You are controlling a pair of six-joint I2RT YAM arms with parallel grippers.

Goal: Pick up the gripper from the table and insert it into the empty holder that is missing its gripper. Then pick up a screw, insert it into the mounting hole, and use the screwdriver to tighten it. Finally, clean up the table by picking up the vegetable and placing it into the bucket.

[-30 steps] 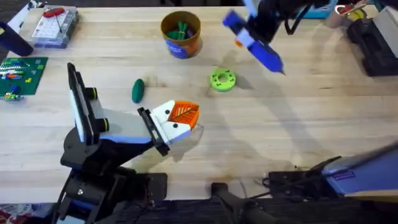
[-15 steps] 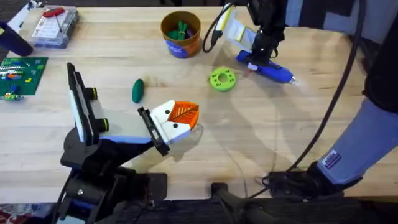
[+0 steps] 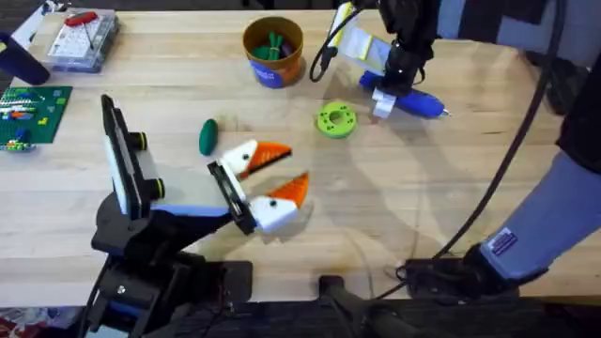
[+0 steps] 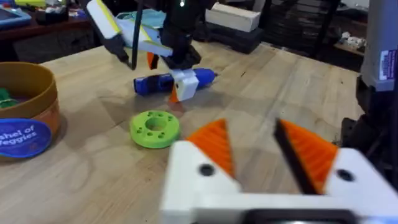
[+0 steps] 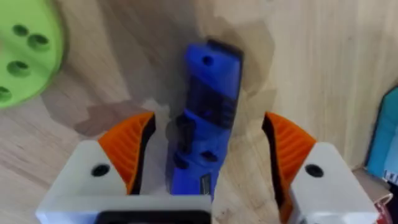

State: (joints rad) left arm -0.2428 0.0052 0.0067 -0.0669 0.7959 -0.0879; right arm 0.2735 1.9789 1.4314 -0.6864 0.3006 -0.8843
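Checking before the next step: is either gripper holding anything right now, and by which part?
Nothing is held. The right gripper is open astride the screwdriver lying on the table; the left gripper is open and empty.

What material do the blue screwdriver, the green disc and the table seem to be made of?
The screwdriver: likely plastic, its blue shell smooth and slightly glossy. The green disc: probably matte plastic, uniform in colour, with moulded holes. The table: wood, with pale visible grain.
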